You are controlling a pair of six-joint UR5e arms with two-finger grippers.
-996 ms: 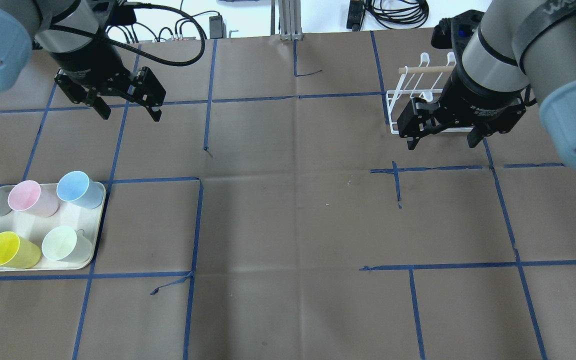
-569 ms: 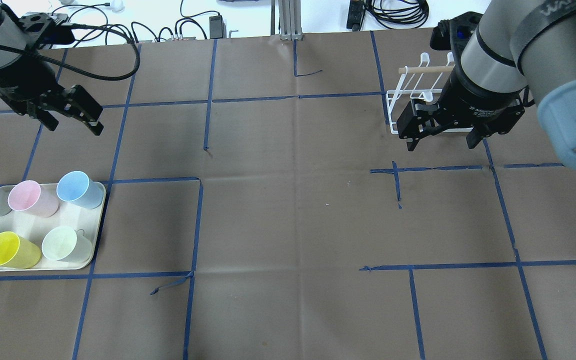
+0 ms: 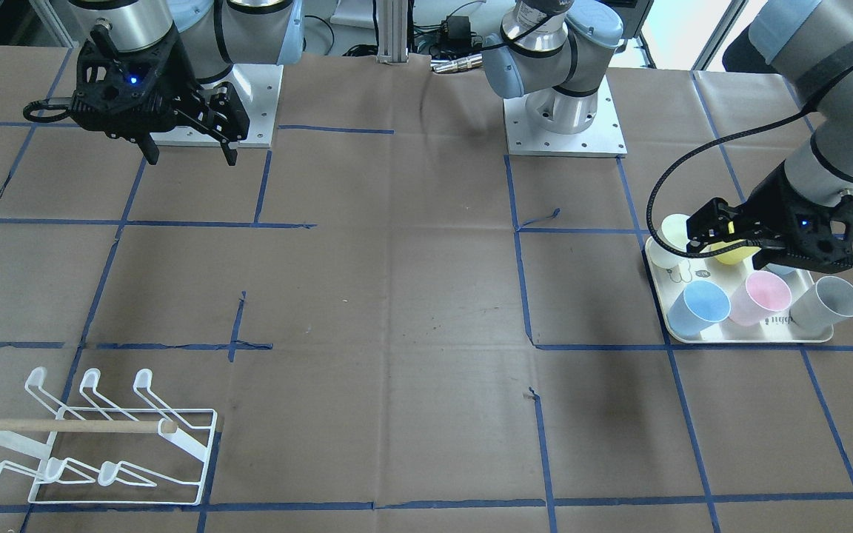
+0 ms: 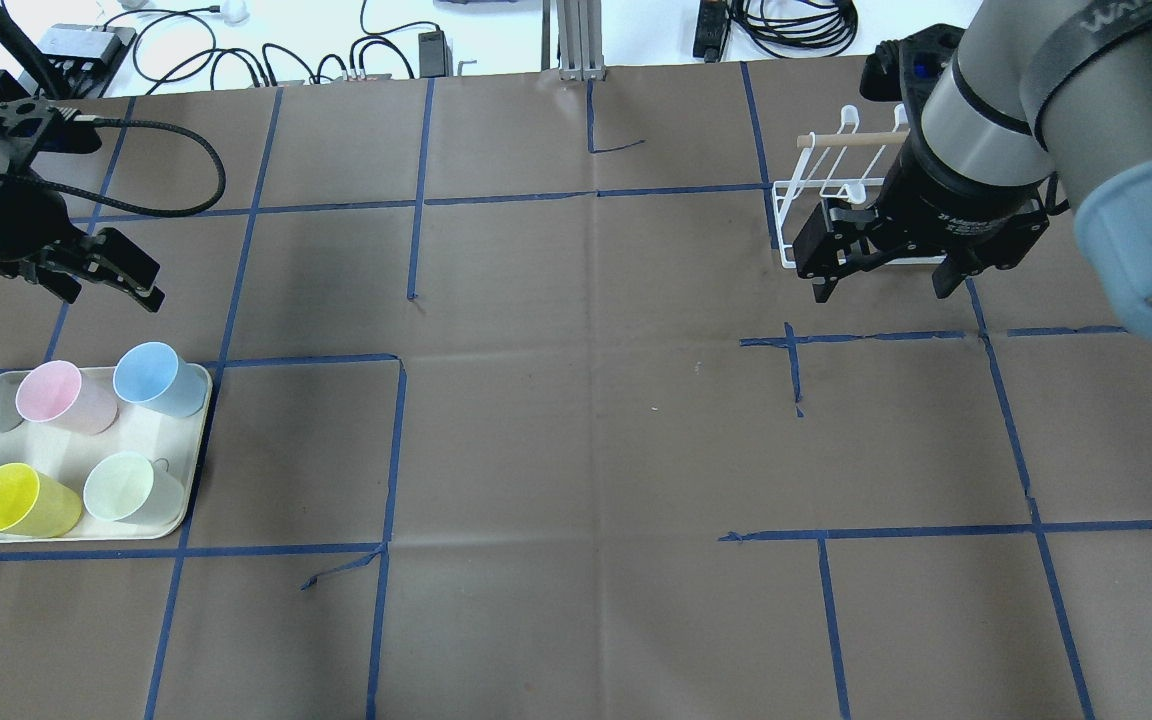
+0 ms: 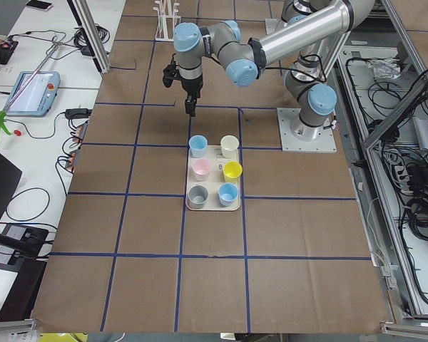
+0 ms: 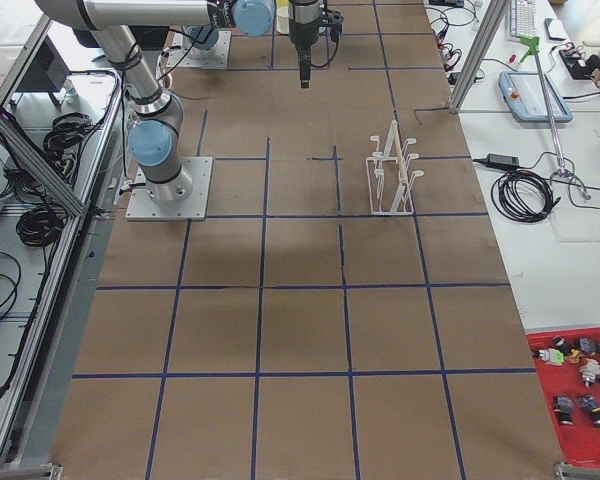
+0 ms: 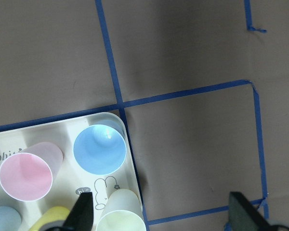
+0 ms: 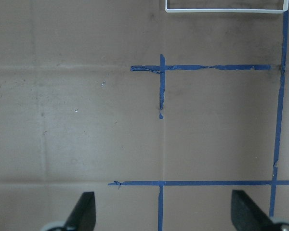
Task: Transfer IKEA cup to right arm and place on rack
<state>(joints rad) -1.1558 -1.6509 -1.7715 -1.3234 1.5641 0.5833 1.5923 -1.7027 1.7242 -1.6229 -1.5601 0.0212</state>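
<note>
Blue cup (image 4: 148, 376), upright on the tray (image 4: 192, 470), sits at 5 o'clock overhead from the open, empty left gripper (image 4: 108, 296); the open right gripper (image 4: 881, 292) is well apart.

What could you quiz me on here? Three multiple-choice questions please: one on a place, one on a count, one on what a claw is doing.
1. Where do the cups stand?
A. Loose on the brown paper
B. On the cream tray
C. Stacked in one pile

2. How many cups are there?
A. Four
B. Eight
C. Six

3. What state is the left gripper in?
A. Open and empty
B. Shut on a yellow cup
C. Shut on a pink cup

Answers:
1. B: every cup sits inside the tray's rim in the overhead view.
2. C: grey, pink and blue in one row, with blue, yellow and pale green in the other.
3. A: its fingers are spread with nothing between them, hovering just beyond the tray.
</note>
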